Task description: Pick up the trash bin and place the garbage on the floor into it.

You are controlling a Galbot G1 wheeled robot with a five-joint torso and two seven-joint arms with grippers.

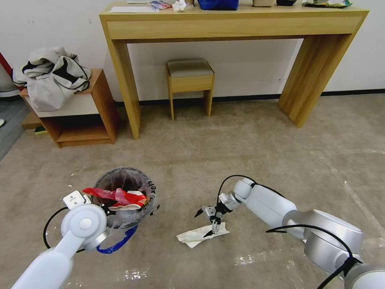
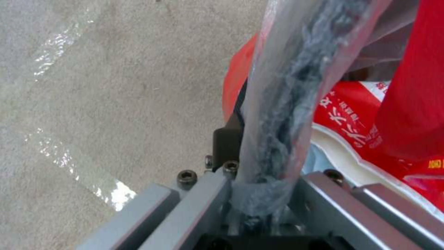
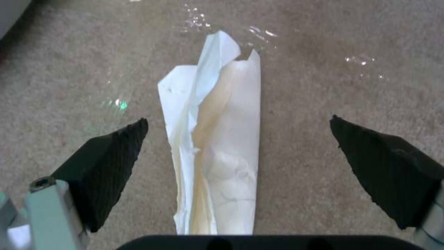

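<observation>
At lower centre of the head view, the right gripper [image 1: 209, 221] hangs spread wide over a crumpled white paper [image 1: 199, 235] lying on the floor [image 1: 248, 152]. Lower left, the left gripper [image 2: 259, 187] is clamped on the bagged rim of the trash bin [image 1: 142, 212], which already holds red packets [image 1: 120, 197]. Picking up the paper is the step in hand; next the right gripper likely must drop and pinch it.

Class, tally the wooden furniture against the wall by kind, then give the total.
Console table: 1
Stool: 1
Low open shelf unit: 1
Total: 3
</observation>
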